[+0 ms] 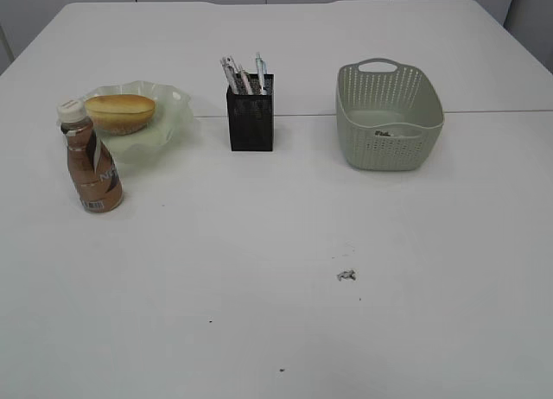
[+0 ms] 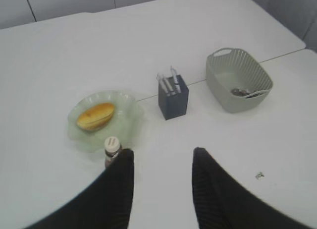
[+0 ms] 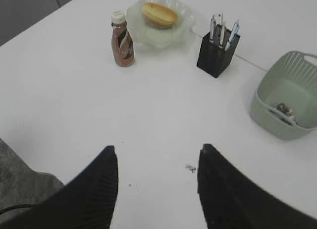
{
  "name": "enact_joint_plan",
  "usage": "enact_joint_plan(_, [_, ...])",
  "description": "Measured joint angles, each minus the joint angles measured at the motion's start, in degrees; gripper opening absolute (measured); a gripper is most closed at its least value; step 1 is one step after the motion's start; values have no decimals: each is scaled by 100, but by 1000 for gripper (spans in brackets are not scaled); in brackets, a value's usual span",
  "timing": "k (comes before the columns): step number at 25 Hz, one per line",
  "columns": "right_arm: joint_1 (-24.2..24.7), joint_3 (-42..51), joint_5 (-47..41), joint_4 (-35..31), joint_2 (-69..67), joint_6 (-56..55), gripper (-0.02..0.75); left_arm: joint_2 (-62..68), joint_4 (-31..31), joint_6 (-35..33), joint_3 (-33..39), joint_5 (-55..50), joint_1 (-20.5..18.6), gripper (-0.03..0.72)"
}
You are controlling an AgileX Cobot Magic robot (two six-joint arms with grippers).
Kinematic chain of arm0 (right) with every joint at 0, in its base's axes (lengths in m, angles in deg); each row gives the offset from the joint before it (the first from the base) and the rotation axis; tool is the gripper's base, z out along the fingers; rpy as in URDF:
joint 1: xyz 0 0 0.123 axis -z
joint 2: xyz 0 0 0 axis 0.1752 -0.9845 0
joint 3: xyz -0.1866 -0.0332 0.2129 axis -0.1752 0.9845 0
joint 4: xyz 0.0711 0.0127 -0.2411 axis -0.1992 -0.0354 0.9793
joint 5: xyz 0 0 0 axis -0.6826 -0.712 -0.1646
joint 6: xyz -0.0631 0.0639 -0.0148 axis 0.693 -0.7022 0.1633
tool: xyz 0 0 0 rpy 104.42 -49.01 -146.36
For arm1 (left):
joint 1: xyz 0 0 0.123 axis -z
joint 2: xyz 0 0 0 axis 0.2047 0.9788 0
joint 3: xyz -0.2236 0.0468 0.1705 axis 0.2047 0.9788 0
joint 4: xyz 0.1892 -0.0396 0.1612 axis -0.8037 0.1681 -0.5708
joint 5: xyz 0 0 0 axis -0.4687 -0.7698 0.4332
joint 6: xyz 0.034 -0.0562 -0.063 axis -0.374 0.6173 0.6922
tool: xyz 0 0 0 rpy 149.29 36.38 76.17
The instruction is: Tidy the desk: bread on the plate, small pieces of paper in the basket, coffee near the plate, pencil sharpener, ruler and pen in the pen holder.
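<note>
tabletop (image 1: 259, 330): white, wide bare room across the front; back edge far behind the objects.
bread (image 1: 120, 111): on plate (image 1: 173, 123), long axis left-right.
coffee bottle (image 1: 91, 160): upright, just beside the plate's front-left rim.
pen holder (image 1: 251, 118): centre, pens pointing up, tilted.
basket (image 1: 389, 114): right, paper bits inside.
paper scrap (image 1: 346, 275): alone, front right of centre.
left claw (image 2: 161, 162): released, empty, above the tabletop.
right claw (image 3: 157, 162): released, empty.

You have one bread roll (image 1: 120, 111) on one plate (image 1: 168, 123), one coffee bottle (image 1: 92, 161) just in front of that plate, one pen holder (image 1: 251, 120) and one basket (image 1: 388, 116) to the plate's right, and one paper scrap (image 1: 346, 275) well in front of the basket.
</note>
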Motion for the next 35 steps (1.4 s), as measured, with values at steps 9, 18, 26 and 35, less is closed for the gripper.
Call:
enact_joint_plan(9, [0,1317,-14,105,1645,293,384,-1229,723,-256,673,-21,0,290])
enact_joint_plan(18, [0,3000,-27,-57,3306,428,384,-2992,827,-869,2810,-42,0,290])
enact_joint_plan(26, [0,4088,18,-111,4648,471,384,-4976,853,-1124,4528,-75,0,290])
enact_joint_plan(35, [0,5035,119,-206,5605,485,384,-5866,801,-1153,6009,-75,-9,290])
